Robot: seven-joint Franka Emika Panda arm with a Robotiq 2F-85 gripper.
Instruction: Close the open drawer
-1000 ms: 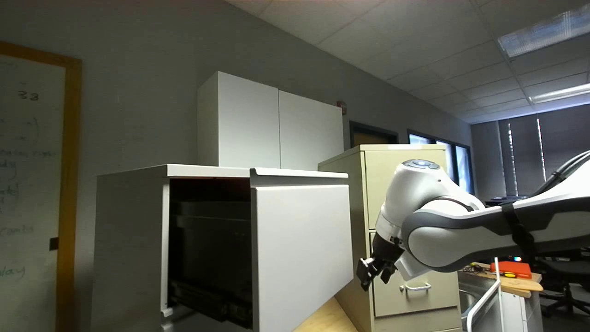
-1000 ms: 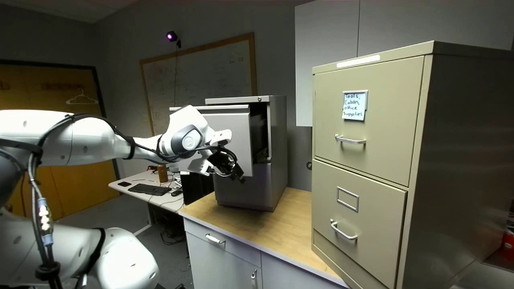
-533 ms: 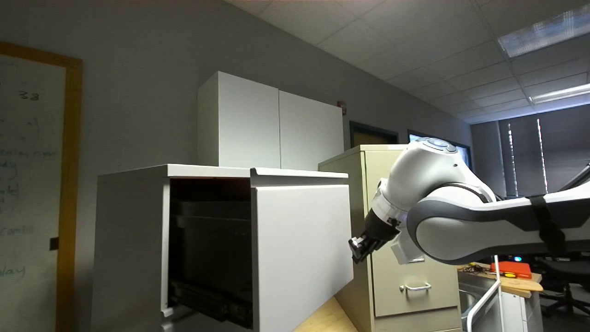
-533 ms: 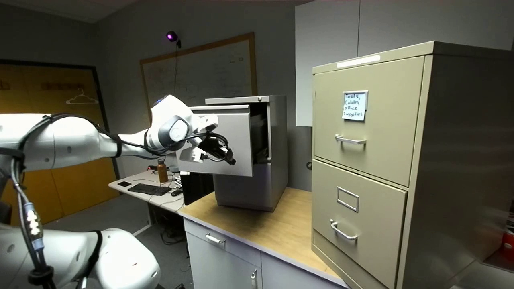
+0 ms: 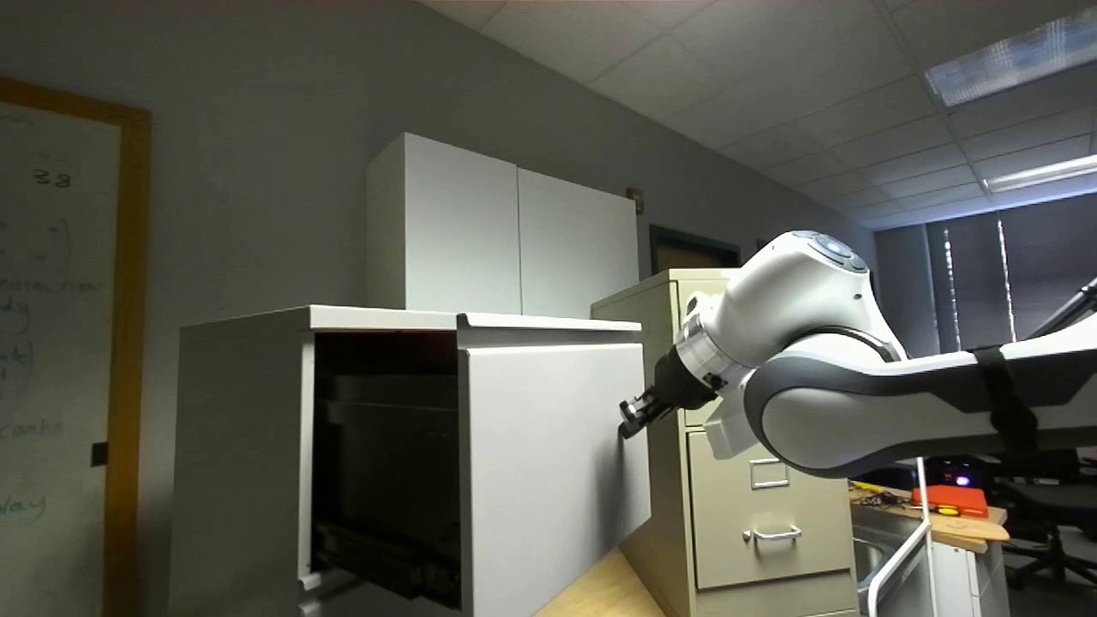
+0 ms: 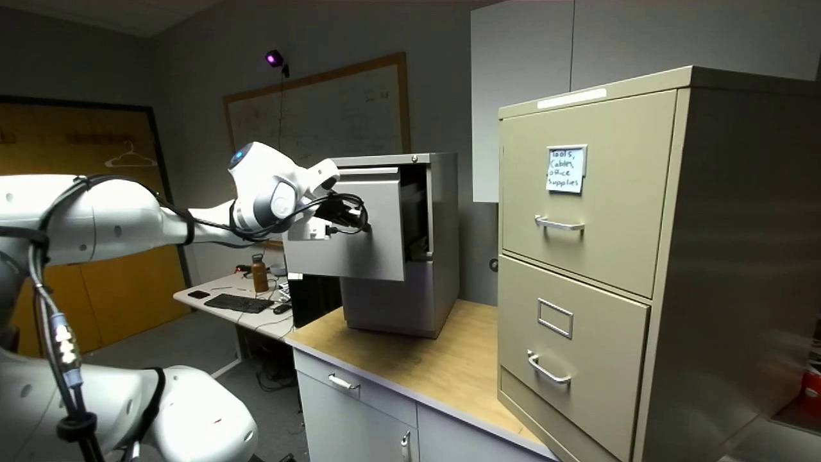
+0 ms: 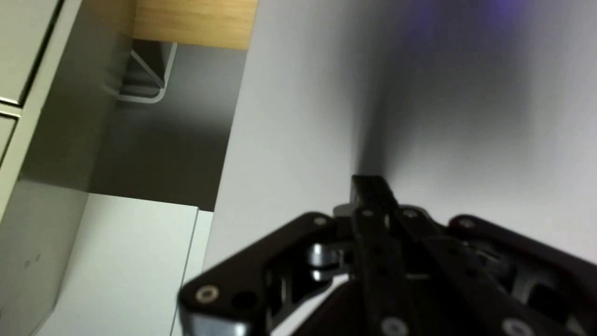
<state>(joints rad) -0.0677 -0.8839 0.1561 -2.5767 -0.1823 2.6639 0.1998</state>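
The white drawer (image 5: 548,463) stands pulled out of the boxy white cabinet (image 5: 240,446), its dark inside showing through the gap at the side. Its flat front panel (image 7: 289,121) fills much of the wrist view. My gripper (image 5: 632,417) is shut, with nothing between its fingers. Its tips meet the panel near one side edge, and in the wrist view they join their own shadow there, so they appear to touch. In an exterior view the gripper (image 6: 365,228) is partly covered by cables, and the arm hides the panel's upper left part.
A beige filing cabinet (image 5: 771,548) stands close beside the drawer, to the right of my wrist in that view. The white cabinet rests on a wooden counter (image 6: 410,346). White wall cupboards (image 5: 514,231) hang above. A desk (image 6: 224,301) with a keyboard and bottle stands farther back.
My gripper has closed and moved up and forward to the drawer's front. Over the last half second the drawer has slid slightly inward, toward the cabinet.
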